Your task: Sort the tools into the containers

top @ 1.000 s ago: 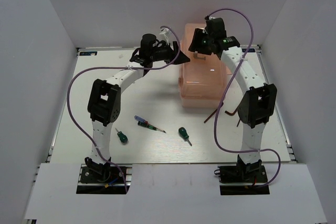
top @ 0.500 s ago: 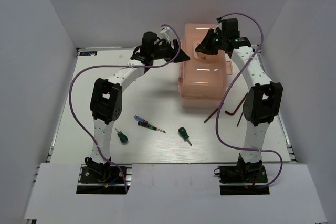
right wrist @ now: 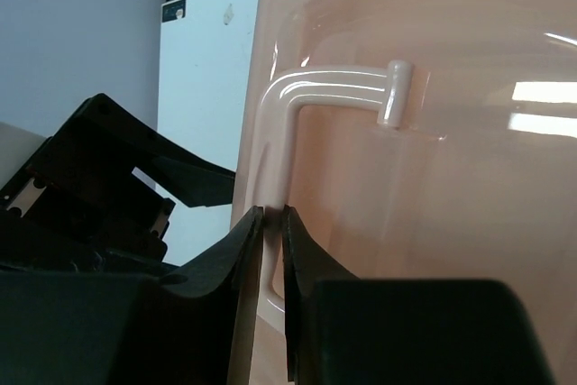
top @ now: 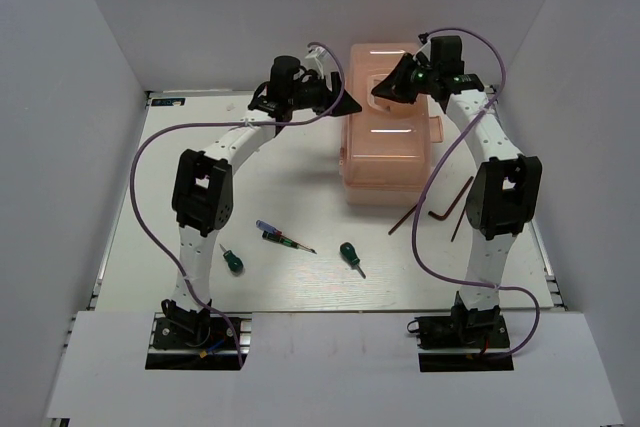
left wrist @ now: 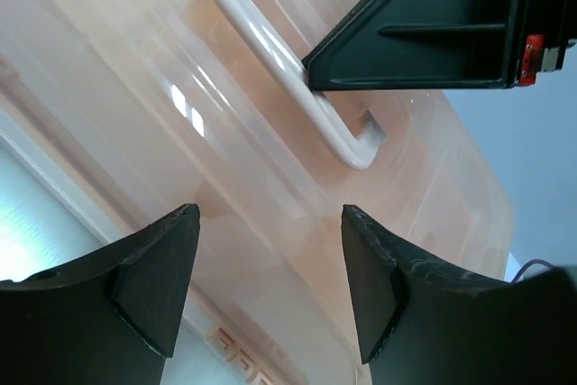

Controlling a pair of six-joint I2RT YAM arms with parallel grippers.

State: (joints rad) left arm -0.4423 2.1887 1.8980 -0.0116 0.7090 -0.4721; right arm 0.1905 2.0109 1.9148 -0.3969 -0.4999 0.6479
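The peach-pink translucent toolbox [top: 385,162] sits on the far right part of the tabletop [top: 290,172], with its lid down. The right end effector [top: 383,92] reaches in over the far end of the lid. In the right wrist view its two fingers are clenched on the white lid handle [right wrist: 334,78], grasping the handle's bar between their tips. The left end effector [top: 348,107] hangs just beside the toolbox's far left corner. In the left wrist view it is released, with its fingers [left wrist: 158,268] spread wide above the lid and nothing between them. That view also shows the handle with a black finger of the right arm at it.

The tools all lie on the tabletop outside the toolbox. One green-handled screwdriver [top: 232,260] lies near the left arm and another [top: 350,255] lies near the middle. The slim blue-and-red-handled screwdriver [top: 283,237] lies between them, slightly farther back. Three dark hex keys [top: 447,204] [top: 404,220] lie just to the near right of the toolbox, beside the right arm.
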